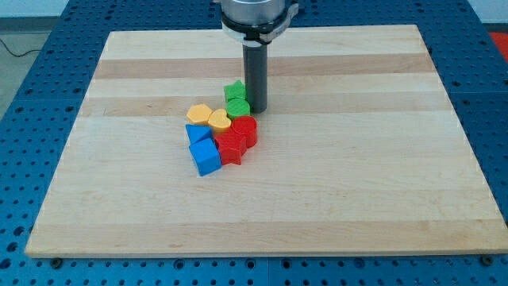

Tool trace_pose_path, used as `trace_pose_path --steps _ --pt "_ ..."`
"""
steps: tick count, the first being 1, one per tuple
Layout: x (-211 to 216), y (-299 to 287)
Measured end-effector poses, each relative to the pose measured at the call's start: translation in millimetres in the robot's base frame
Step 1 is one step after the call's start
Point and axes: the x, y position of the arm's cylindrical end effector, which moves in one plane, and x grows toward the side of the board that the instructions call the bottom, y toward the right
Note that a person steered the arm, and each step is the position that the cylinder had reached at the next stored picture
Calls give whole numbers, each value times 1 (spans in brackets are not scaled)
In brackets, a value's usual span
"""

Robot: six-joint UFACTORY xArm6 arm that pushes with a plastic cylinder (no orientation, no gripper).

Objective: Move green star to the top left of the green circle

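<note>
The green star (234,90) sits near the board's middle, touching the green circle (237,108) just below it. My tip (259,110) stands directly right of both green blocks, close against them. Below the green circle lies a tight cluster: a yellow hexagon (199,114), a yellow heart (219,121), a red circle (245,129), a red star (231,147), a blue triangle-like block (198,133) and a blue cube (205,156).
The wooden board (357,159) lies on a blue perforated table (48,71). The arm's grey body (254,16) hangs over the board's top edge.
</note>
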Motion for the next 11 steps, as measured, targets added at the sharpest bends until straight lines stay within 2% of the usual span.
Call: trace_pose_path --steps 2,5,9,11 --pt "-34 33" --pt "-39 -46" --pt "-39 -85" --pt "-38 -123"
